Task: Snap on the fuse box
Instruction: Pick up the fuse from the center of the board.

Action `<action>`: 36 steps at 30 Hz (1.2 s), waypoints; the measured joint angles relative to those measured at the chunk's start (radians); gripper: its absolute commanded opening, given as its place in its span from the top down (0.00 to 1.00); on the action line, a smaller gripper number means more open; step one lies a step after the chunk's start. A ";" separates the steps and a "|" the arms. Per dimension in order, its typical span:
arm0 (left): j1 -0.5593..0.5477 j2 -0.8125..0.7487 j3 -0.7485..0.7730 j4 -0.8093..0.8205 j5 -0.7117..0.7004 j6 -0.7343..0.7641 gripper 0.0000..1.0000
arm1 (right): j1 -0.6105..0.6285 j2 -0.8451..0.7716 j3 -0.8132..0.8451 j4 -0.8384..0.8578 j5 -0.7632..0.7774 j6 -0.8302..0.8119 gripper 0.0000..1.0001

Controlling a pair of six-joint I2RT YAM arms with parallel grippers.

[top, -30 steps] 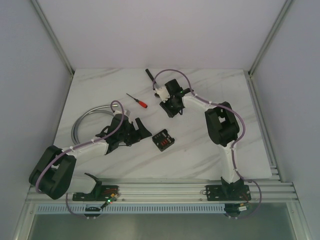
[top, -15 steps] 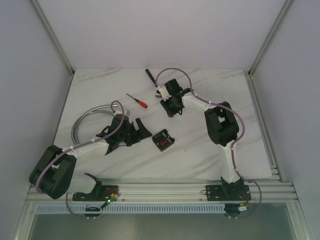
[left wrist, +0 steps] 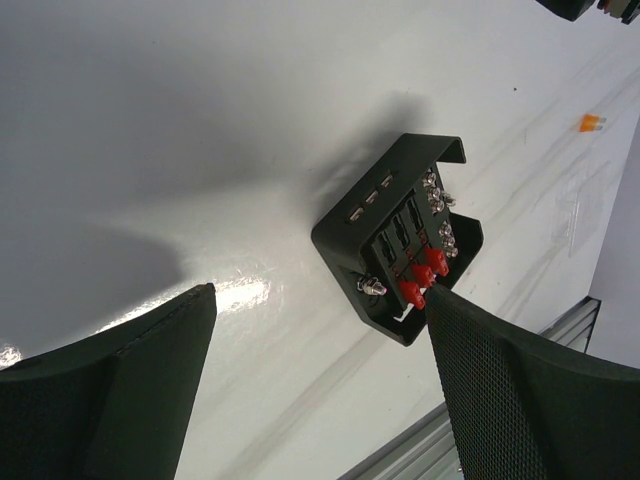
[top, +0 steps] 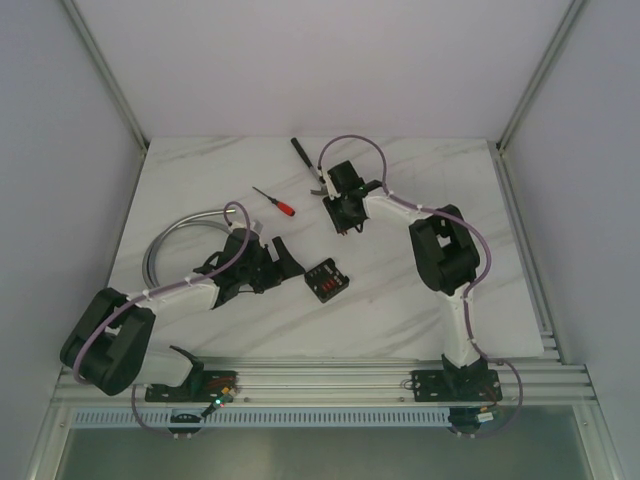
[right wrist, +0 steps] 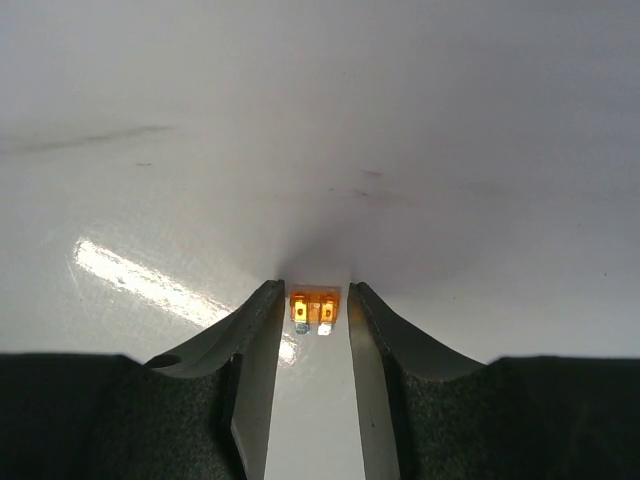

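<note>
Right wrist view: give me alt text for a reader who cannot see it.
A small orange blade fuse lies on the glossy white table, between the two fingertips of the right gripper, which stand partly open close beside it without clamping it. Its metal prongs point toward the camera.
</note>
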 measured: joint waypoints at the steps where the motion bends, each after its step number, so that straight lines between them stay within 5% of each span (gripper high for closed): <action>1: 0.000 0.002 0.001 0.000 0.000 0.000 0.06 | 0.002 -0.002 -0.004 0.003 0.013 0.005 0.62; 17: -0.014 0.011 0.007 -0.003 0.003 0.000 0.07 | 0.014 -0.023 -0.041 0.029 0.053 0.034 0.76; 26: -0.055 0.013 0.047 0.001 -0.038 0.011 0.13 | 0.015 -0.111 -0.162 0.051 0.055 0.077 0.75; 36: -0.132 0.039 0.068 0.219 -0.132 0.051 0.23 | 0.016 -0.343 -0.341 0.136 -0.005 0.223 0.74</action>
